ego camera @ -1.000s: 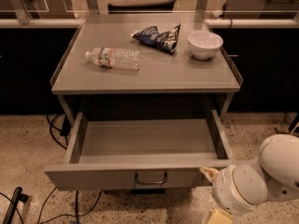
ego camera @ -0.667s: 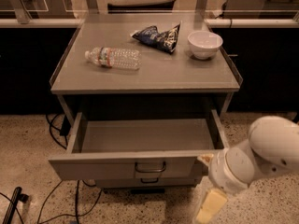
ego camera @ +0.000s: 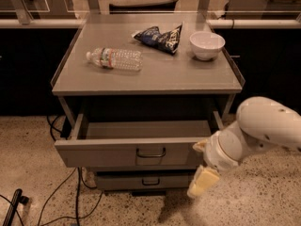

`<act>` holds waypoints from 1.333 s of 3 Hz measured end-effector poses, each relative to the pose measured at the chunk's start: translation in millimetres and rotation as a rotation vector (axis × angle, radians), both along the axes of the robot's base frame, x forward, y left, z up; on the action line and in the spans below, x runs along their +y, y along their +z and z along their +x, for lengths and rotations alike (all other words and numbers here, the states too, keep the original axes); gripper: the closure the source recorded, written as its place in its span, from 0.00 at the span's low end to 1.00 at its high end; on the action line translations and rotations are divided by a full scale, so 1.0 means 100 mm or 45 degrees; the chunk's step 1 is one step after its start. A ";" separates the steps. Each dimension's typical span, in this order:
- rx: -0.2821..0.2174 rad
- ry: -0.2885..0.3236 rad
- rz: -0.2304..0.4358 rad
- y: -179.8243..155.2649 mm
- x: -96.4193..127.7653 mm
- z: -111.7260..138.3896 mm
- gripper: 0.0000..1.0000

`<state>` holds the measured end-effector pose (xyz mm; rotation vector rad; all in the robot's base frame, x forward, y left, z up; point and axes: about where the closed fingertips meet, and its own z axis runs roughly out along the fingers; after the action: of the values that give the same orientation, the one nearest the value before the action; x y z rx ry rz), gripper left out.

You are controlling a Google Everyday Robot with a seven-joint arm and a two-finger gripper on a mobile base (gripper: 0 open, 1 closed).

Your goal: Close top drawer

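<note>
The top drawer (ego camera: 103, 152) of the grey metal cabinet stands partly open, with about half of its empty inside showing. Its flat front carries one dark loop handle (ego camera: 150, 153) at the centre. My gripper (ego camera: 201, 165) is at the right end of the drawer front, against or very near it, and my white arm (ego camera: 263, 131) comes in from the right. A shorter lower drawer front (ego camera: 141, 180) sits closed beneath it.
On the cabinet top (ego camera: 155, 76) lie a plastic water bottle (ego camera: 114, 59), a dark chip bag (ego camera: 159, 36) and a white bowl (ego camera: 207, 45). Cables (ego camera: 61, 197) run over the speckled floor at the left. A dark counter stands behind.
The top drawer has slid back into the cabinet, so less of its inside shows. My gripper and arm have moved in along with its right end.
</note>
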<state>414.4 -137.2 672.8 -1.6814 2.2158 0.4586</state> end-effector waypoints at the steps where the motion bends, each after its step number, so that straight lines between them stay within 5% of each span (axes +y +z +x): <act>1: 0.032 0.010 -0.016 -0.11 0.00 0.59 0.43; 2: 0.056 -0.005 -0.020 -0.23 -0.01 1.00 0.66; 3: 0.035 -0.043 -0.017 -0.23 -0.04 1.31 0.64; 4: 0.026 -0.052 -0.014 -0.22 -0.04 1.39 0.46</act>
<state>553.9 -141.4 650.8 -1.6413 2.2668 0.4560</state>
